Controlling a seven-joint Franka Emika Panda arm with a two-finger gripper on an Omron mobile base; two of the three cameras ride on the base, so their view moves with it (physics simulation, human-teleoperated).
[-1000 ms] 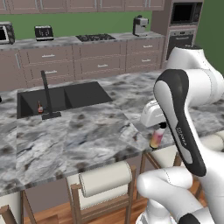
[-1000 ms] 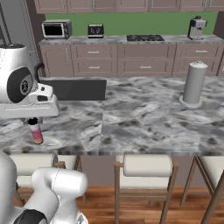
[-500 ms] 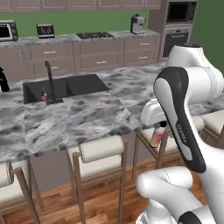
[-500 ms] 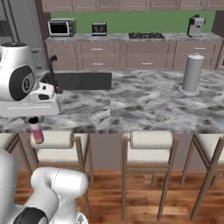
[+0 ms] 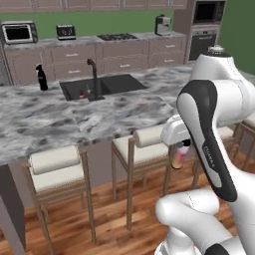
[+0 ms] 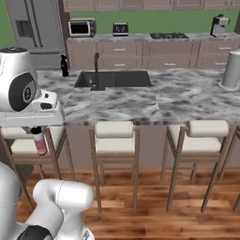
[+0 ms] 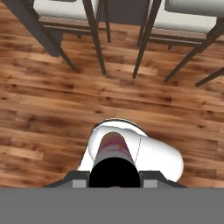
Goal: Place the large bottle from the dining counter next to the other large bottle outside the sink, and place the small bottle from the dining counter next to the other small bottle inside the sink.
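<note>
Inside the sink (image 5: 117,82) the other small bottle (image 5: 82,93), claw (image 6: 37,132) gripping the small bottle (image 6: 41,144)

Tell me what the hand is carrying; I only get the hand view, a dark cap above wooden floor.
Observer: The gripper is shut on a slim bottle, pink fading to yellow, hanging upright in front of the stools.
Operator: Where is the dark bottle?
Observer: The dark bottle stands on the counter, left of the sink.
Operator: Anything in the sink?
Observer: A tiny red bottle by the faucet.
</note>
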